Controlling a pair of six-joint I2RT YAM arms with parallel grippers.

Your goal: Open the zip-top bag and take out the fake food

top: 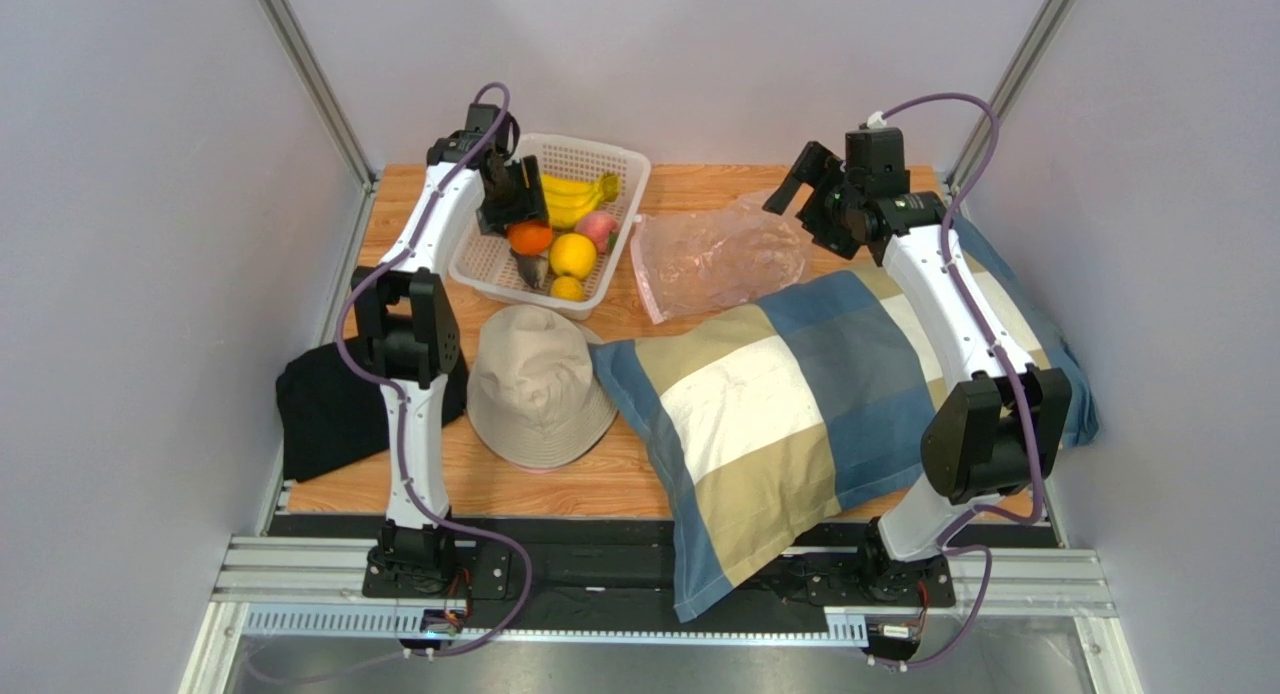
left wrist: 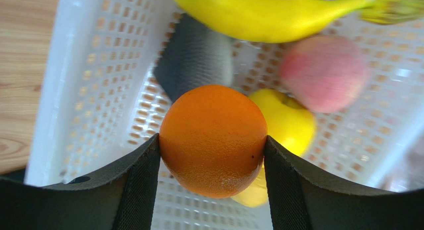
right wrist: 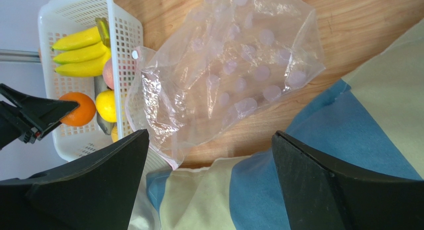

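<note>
Above wooden counter (top: 699, 184), clamping left tool (left wrist: 212, 140) across middle of smooth, rigid orange (left wrist: 211, 125).
Holding right tool (right wrist: 210, 134) wide open, empty, over limp, slippery zip-top bag (right wrist: 234, 76).

Left arm reaching forward, left claw (left wrist: 211, 143) angled down, pinching orange (left wrist: 213, 115) between both fingers. Right arm reaching forward, right claw (right wrist: 209, 135) spread wide, empty.

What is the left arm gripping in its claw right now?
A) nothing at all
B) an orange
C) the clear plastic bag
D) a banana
B: in the left wrist view, the left gripper has a finger pressed against each side of the orange, holding it over the white mesh basket, while the banana bunch lies in the basket, clear of the fingers.
</note>
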